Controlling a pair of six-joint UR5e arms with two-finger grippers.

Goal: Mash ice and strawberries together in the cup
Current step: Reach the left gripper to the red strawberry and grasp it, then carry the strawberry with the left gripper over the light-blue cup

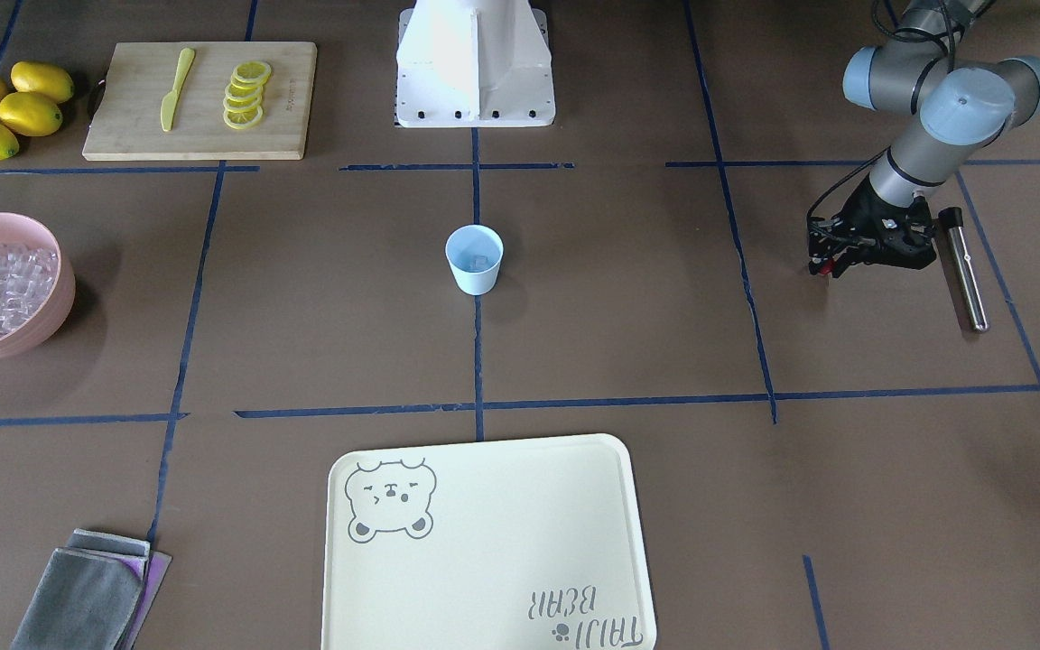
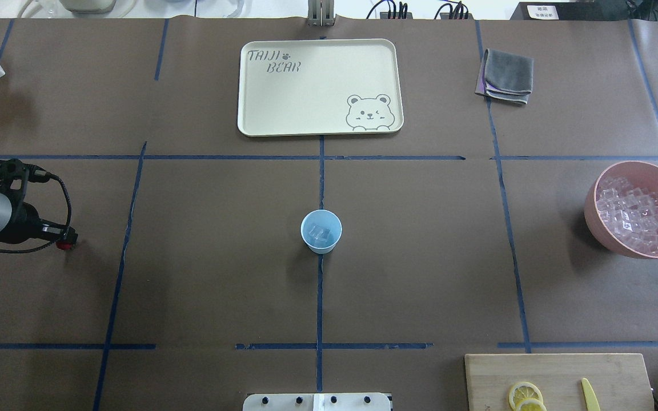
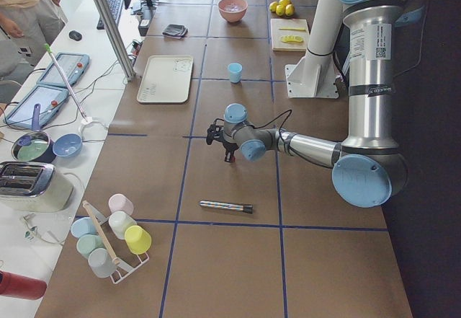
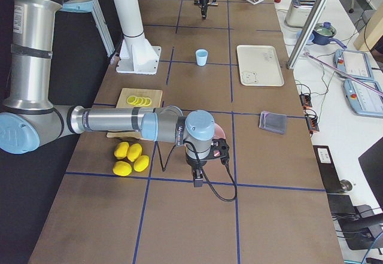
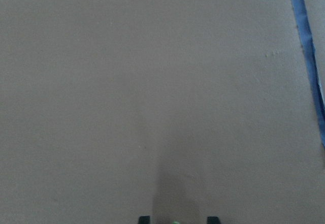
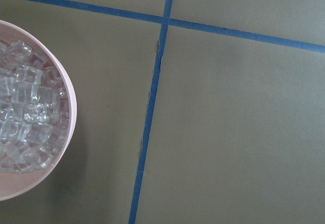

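Cup (image 1: 475,271) light, tips easily. Ice (image 1: 481,263) hard, slippery. Metal rod (image 1: 967,271) stiff, smooth: grab middle. Left gripper (image 5: 179,220) fingers around strawberry. Right gripper (image 4: 198,180): empty, cannot tell if open or closed.

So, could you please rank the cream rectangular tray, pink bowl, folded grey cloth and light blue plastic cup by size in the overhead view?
Largest first:
cream rectangular tray
pink bowl
folded grey cloth
light blue plastic cup
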